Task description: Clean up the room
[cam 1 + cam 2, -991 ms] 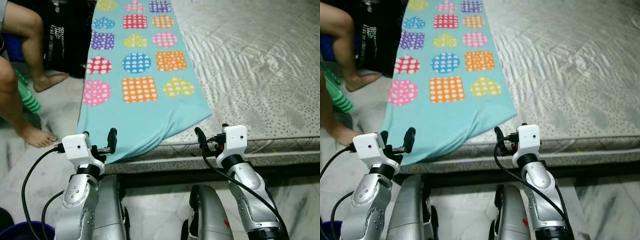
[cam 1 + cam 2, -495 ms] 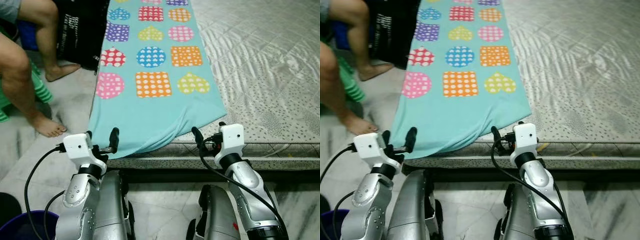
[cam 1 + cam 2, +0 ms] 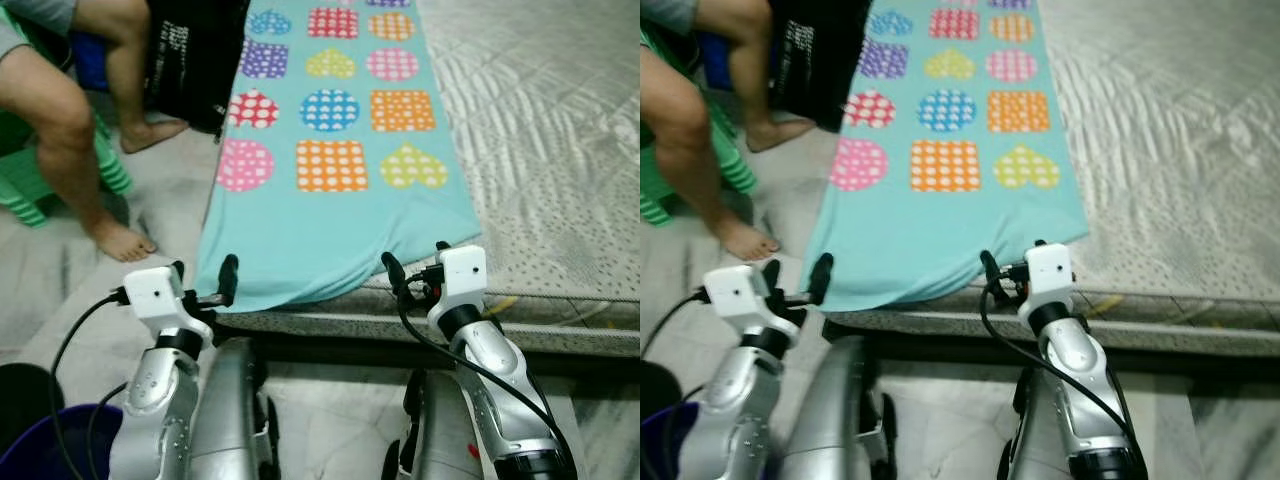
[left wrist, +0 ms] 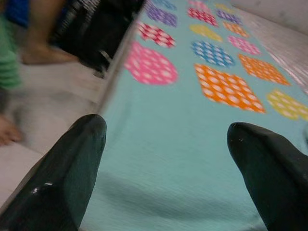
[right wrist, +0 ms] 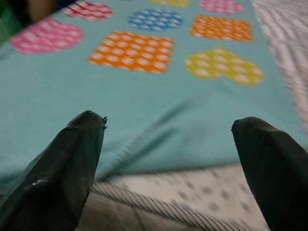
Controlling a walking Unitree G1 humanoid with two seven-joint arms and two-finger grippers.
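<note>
Where print shows, black bag [image 3: 195,60] lettering blurs.

The two eye views look down from the robot's head, facing forward over both arms to the bed [image 3: 560,130] and its blue blanket [image 3: 330,220]. They share almost the same scene; the right eye sits a little to the side. Both catch a person's leg [image 3: 75,140] on the robot's left. Each wrist view looks along its own black fingers [image 4: 62,178], very close to the blanket edge. The left wrist view also takes in some floor [image 4: 53,106]. The right wrist view takes in the mattress edge [image 5: 192,207].
</note>
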